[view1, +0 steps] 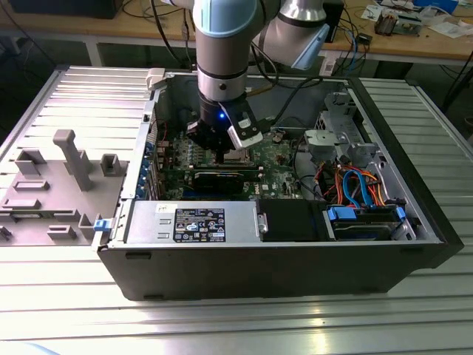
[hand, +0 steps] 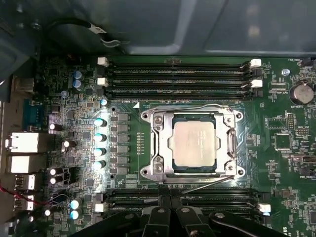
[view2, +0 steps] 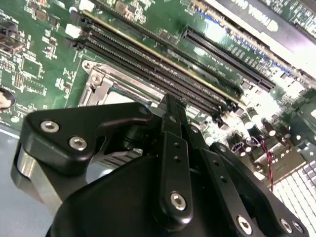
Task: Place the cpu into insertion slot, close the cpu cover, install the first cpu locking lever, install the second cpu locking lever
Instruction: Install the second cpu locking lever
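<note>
In the first wrist view, capacitors [hand: 100, 137] stand beside the insertion slot [hand: 148, 170], memory slots [hand: 177, 79] run along two sides, and a coin battery [hand: 301, 92] sits farther off. The cpu [hand: 194, 144] lies seated under the closed cpu cover [hand: 159, 143]. The hand [hand: 170, 210] hovers over the nearer memory slots, fingers together, holding nothing.

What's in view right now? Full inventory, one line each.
cpu: one, silver-grey, seated in the insertion slot.
insertion slot: one, dark, mid-motherboard.
cpu cover: one, silver frame, down around the cpu.
motherboard: one, green, case floor.
memory slots: several, black, flanking the socket.
coin battery: one, silver, board edge.
computer case: one, black, open, on the ribbed metal table.
cables: bundle, orange and blue, exterior view's right.
arm: one, grey and blue, above the socket.
gripper: one, black, beside the socket.
</note>
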### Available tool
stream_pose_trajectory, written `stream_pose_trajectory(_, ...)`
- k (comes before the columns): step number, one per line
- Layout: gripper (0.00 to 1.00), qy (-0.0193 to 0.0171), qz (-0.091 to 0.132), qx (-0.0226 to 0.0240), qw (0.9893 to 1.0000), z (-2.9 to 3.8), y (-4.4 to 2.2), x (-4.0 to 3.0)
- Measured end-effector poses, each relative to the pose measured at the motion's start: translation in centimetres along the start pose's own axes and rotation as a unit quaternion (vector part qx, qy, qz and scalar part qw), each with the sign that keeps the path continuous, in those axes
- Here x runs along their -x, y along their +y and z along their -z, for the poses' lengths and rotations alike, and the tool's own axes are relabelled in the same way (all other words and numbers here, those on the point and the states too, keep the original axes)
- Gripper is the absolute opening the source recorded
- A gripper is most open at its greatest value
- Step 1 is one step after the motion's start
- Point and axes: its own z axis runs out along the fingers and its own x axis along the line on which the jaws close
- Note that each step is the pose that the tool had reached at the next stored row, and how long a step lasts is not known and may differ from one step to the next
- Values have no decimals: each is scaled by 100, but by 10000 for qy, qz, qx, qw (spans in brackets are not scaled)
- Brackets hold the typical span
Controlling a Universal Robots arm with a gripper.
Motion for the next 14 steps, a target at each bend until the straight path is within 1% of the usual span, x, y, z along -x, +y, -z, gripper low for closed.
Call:
stream_pose_trajectory(4, 11, 0, -3, 146, 9999, -18, -50, -11)
stream_pose_trajectory(5, 11, -1, -4, 197, 9998, -23, -70, -14)
stream_pose_trajectory(9, 11, 0, -6, 312, 9995, -28, -128, -27)
stream_pose_trajectory(11, 11, -1, -7, 355, 9994, -40, -143, -49)
stream_pose_trajectory(12, 11, -1, -7, 403, 9992, -51, -148, -55)
stream_pose_trajectory(14, 11, -1, -7, 405, 9992, -51, -148, -55)
